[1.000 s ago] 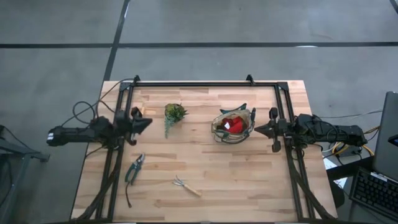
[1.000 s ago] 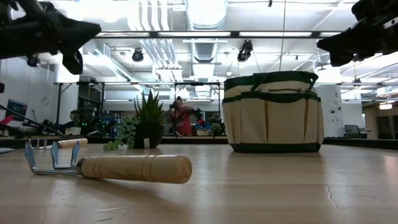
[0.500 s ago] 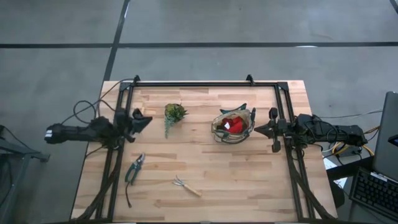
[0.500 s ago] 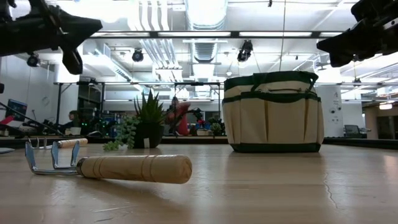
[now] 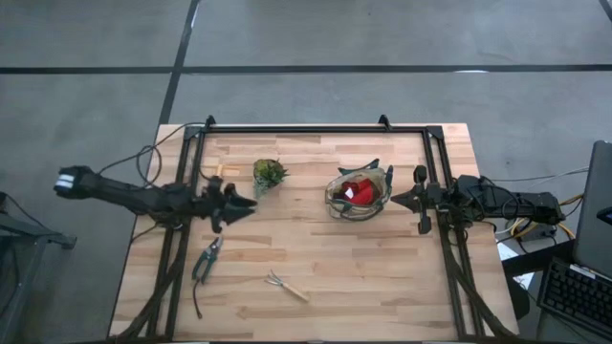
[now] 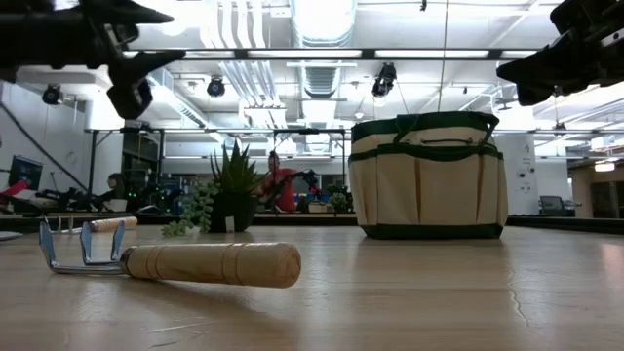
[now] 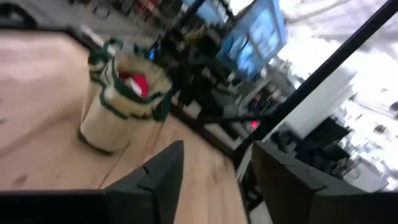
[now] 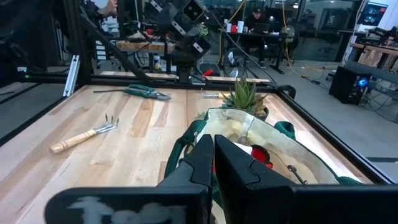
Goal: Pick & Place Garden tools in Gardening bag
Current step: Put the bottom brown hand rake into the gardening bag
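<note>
The gardening bag [image 5: 359, 193], beige with green trim, stands upright on its base right of the table's middle, with a red glove [image 5: 362, 191] inside. Green-handled pruners [image 5: 206, 260] lie flat at the near left. The wooden-handled hand fork [image 5: 287, 286] lies near the front edge. My left gripper [image 5: 249, 204] hovers open above the table, between the plant and the pruners, pointing at the bag [image 7: 121, 99]. My right gripper [image 5: 394, 199] hangs shut just right of the bag, above its rim [image 8: 261, 134].
A small leafy plant [image 5: 269, 175] in a pot stands left of the bag, close to my left gripper. A black frame [image 5: 316, 129] runs along the table's far edge and down both sides. Bare wood lies between the fork and the bag.
My left gripper has swung from the table's left edge toward the middle and slightly toward the near edge, nearing the plant, and its fingers have opened. The tools, the bag and my right arm have kept still.
</note>
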